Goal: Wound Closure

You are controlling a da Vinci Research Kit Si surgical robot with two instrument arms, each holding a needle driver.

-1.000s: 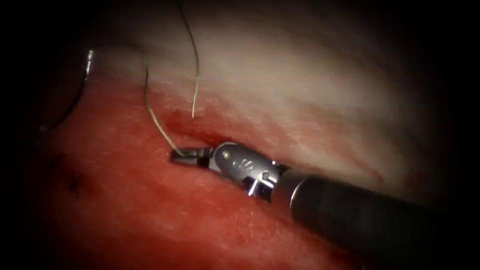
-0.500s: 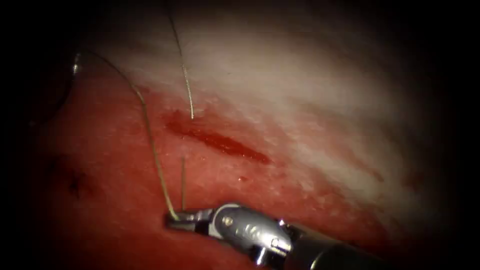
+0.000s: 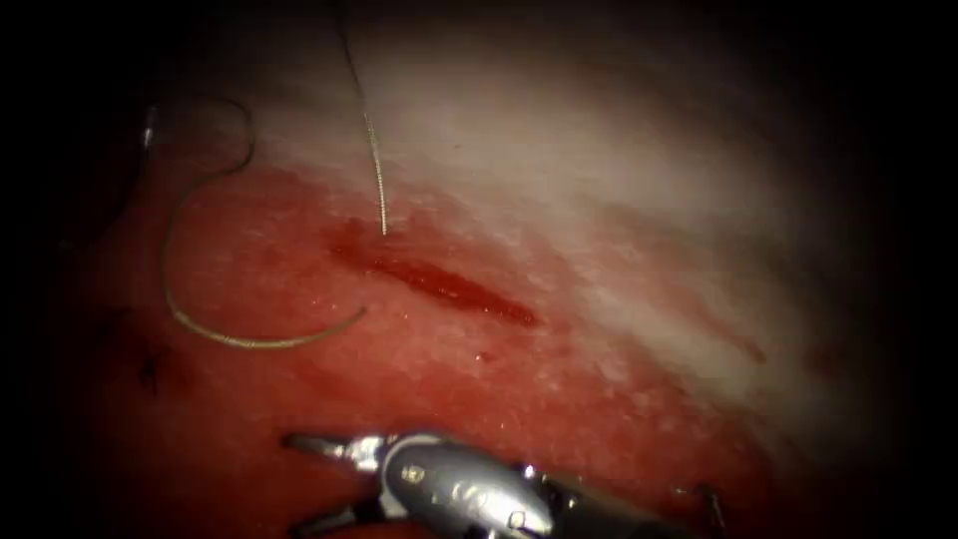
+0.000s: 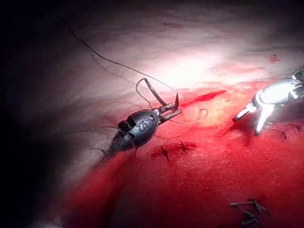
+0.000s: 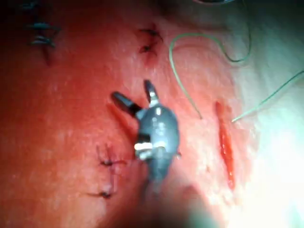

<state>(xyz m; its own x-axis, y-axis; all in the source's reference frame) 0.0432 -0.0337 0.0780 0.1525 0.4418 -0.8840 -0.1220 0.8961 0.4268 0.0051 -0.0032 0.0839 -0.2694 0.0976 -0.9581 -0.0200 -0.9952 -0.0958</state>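
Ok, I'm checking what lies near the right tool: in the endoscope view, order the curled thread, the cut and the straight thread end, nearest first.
From the right tool, jaws open and empty:
1. Curled thread, on the tissue left of the cut.
2. Cut.
3. Straight thread end, whose tip sits by the cut's left end.
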